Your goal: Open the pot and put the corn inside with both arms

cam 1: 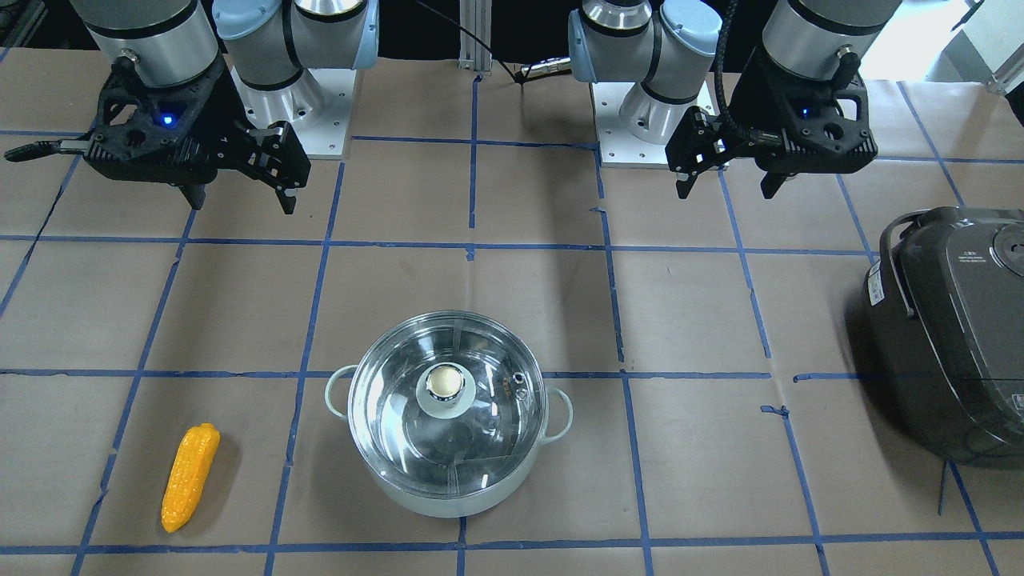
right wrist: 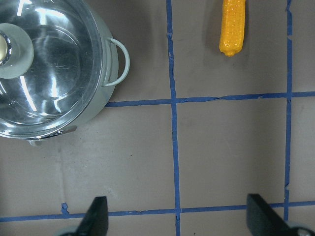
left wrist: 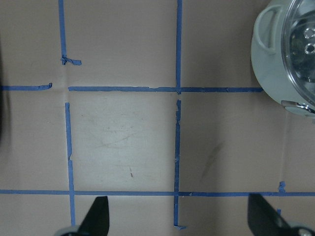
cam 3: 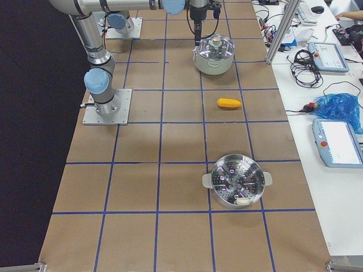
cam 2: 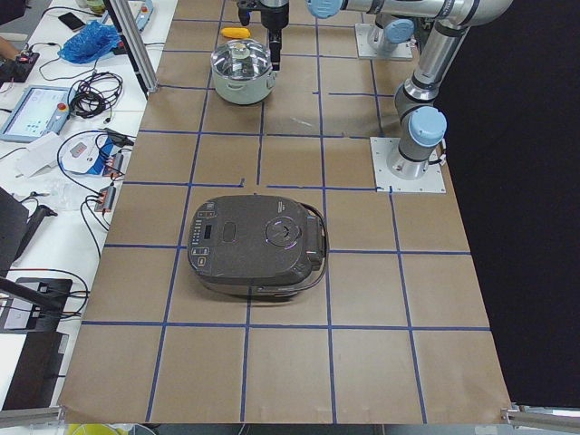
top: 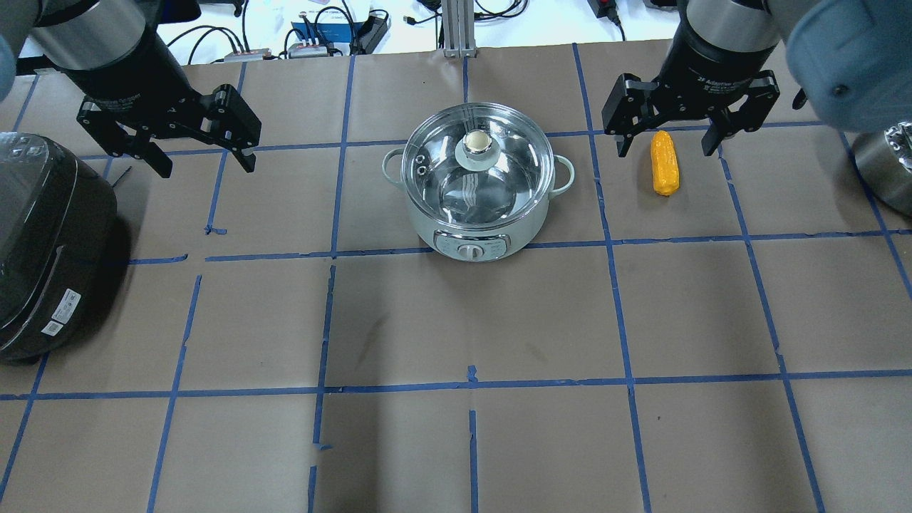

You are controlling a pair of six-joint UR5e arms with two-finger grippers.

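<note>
The mint-green pot stands mid-table with its glass lid on, knob up. It also shows in the right wrist view and at the left wrist view's corner. The yellow corn lies flat on the paper beside the pot, on my right arm's side. My left gripper is open and empty, raised above the table, apart from the pot. My right gripper is open and empty, raised, nearer my base than the corn.
A large dark grey rice cooker sits at the table's end on my left side. A steel steamer basket sits at the end on my right side. Blue tape lines grid the brown paper.
</note>
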